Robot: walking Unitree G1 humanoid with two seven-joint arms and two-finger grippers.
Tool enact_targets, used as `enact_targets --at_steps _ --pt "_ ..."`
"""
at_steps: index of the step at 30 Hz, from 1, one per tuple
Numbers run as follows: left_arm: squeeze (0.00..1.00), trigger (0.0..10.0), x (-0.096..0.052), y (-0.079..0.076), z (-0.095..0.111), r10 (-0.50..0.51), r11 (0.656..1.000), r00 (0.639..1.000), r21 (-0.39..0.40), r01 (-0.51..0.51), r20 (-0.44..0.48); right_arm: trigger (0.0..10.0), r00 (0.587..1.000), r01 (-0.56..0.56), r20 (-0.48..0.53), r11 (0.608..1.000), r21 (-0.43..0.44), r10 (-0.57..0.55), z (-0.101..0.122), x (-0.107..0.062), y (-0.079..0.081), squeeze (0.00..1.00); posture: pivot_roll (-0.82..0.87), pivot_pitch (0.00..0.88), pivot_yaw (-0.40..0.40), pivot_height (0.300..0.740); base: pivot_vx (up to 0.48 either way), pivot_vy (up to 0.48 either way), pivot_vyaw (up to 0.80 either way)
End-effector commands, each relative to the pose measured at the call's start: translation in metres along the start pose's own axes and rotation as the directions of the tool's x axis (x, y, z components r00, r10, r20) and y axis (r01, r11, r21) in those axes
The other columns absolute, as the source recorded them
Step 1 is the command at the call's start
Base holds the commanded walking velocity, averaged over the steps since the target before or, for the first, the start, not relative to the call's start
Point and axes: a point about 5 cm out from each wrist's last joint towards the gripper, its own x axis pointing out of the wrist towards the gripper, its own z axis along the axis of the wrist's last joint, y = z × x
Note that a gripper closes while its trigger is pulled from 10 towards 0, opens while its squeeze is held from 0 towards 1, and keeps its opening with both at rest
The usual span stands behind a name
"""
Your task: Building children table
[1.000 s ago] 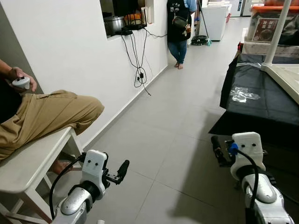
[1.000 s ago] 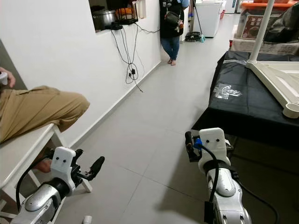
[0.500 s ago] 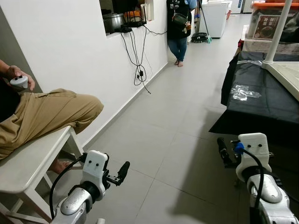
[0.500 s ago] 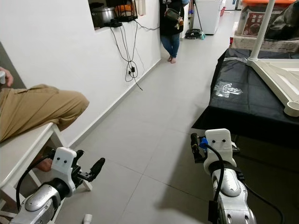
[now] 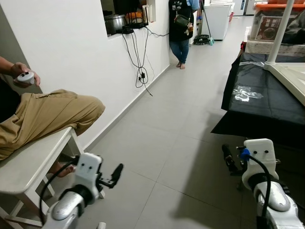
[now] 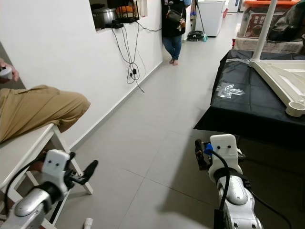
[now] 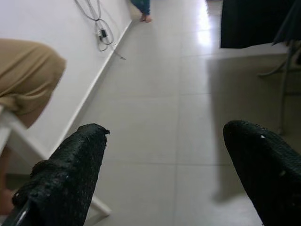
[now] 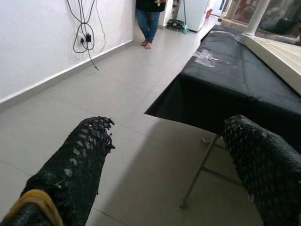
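An upturned white children's table top [image 6: 281, 76] lies on a black-covered table [image 6: 248, 112] at the right, with one white leg [image 6: 263, 28] standing up from it and a round leg socket [image 6: 296, 109] at its near corner. Strips of clear tape are stuck on the black cloth. My left gripper [image 5: 114, 174] hangs open over the floor by the bench, holding nothing; the left wrist view shows its fingers [image 7: 75, 165] spread wide. My right gripper [image 5: 228, 157] is open and empty, low beside the black table's near edge, fingers [image 8: 84, 155] apart.
A person in tan trousers [image 5: 47, 114] sits on a white bench [image 5: 33, 162] at my left, holding a small controller [image 5: 26, 76]. Another person [image 5: 182, 28] stands far down the corridor by the wall. Cables [image 5: 140, 62] hang on the wall. Grey tiled floor [image 5: 167, 129] runs ahead.
My left arm has drawn back to the left. The right arm has shifted slightly right and down. The seated person's hand with the controller has risen.
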Motion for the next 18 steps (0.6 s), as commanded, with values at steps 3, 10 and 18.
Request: enact_targets --at_steps 3,10,18 --pt "0.0 10.0 -0.007 0.023 -0.006 0.069 0.997 0.997 0.041 -0.068 -0.032 10.0 0.999 0.013 0.04 1.0 -0.003 -0.013 0.005 -0.004 -0.004 0.0 0.0 0.012 0.013 0.675 0.0 0.0 0.0" --pt "0.0 10.0 -0.011 0.042 -0.007 0.13 0.989 0.991 0.072 -0.127 -0.037 10.0 0.998 0.024 0.057 1.0 0.011 -0.024 0.006 -0.005 -0.004 0.0 0.01 0.004 0.004 0.66 0.0 0.0 0.0" --pt "0.0 10.0 -0.009 0.054 -0.006 0.168 0.982 0.985 0.091 -0.165 -0.027 10.0 0.998 0.017 0.058 1.0 0.003 -0.017 0.006 -0.005 -0.003 0.0 0.0 0.0 0.004 0.63 0.0 0.0 0.0"
